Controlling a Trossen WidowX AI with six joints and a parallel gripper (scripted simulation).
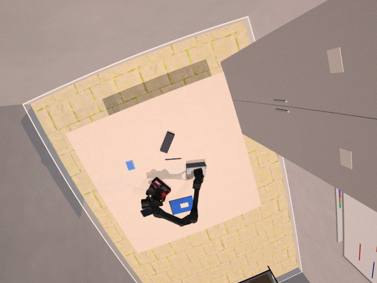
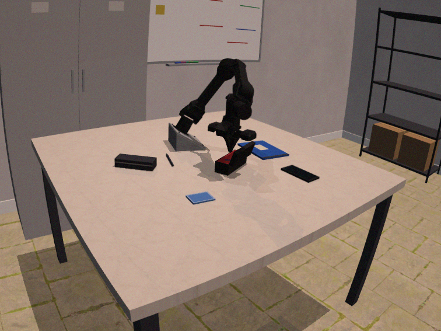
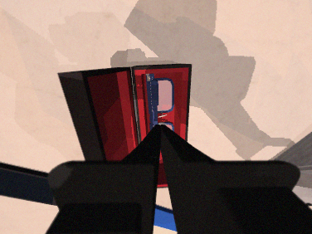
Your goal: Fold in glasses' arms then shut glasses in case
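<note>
Black-tipped and pressed together on nothing, hovered with the parallel-jaw gripper (image 1: 155, 194) (image 2: 230, 150) (image 3: 159, 129) over the blue-framed glasses (image 1: 156, 184) (image 2: 228, 159) (image 3: 172, 95) in the open black, red-lined case (image 1: 169, 188) (image 2: 222, 167) (image 3: 182, 104); had the raised black lid (image 2: 245, 154) (image 3: 109, 116) leftward in wrist view (hinge lengthwise).

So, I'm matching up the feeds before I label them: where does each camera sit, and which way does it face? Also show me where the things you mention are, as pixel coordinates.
Top: high overhead, facing down at the table (image 1: 125, 128) (image 2: 206, 242); the whole arm (image 1: 195, 200) (image 2: 209, 95) shows.
Exterior: beyond the table's near corner, above its top, facing across it toward the whiteboard (image 1: 361, 223) (image 2: 206, 46); whole arm again.
Wrist: on the arm by the gripper (image 2: 230, 150) (image 3: 161, 126), facing past its shut fingers into the open glasses case (image 1: 167, 191) (image 2: 223, 167) (image 3: 181, 95).
Top and exterior share the blue notebook (image 1: 176, 207) (image 2: 272, 152).
</note>
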